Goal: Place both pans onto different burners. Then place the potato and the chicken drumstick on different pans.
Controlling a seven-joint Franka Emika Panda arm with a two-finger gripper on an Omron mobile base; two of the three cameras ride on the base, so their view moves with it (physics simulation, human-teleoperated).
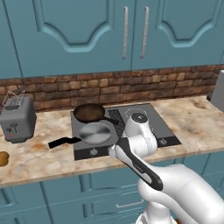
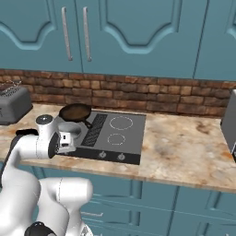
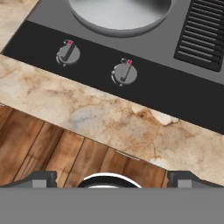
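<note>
- Both pans sit on the dark cooktop (image 1: 164, 127), left of the ribbed centre vent (image 2: 94, 130): the deeper brown-lined pan (image 1: 89, 112) at the back, the shiny silver pan (image 1: 95, 132) just in front of it, its black handle reaching out over the marble surface (image 1: 197, 118) to the left.
- Each pan seems to cover its own burner, so the first half of the task looks done; the rings beneath them are hidden, so the centring cannot be checked.
- The two right-hand burners (image 2: 120, 122) stay bare.
- A brownish lump at the far left edge of the surface is probably the potato (image 1: 3, 159); it lies well apart from the pans, in front of the toaster (image 1: 16, 119).
- I cannot make out the chicken drumstick.
- Neither pan holds any food, so both placements are left.
- The gripper (image 3: 112, 180) hangs over the front edge of the surface near the cooktop knobs (image 3: 124, 72), its jaws spread wide with nothing between them.
</note>
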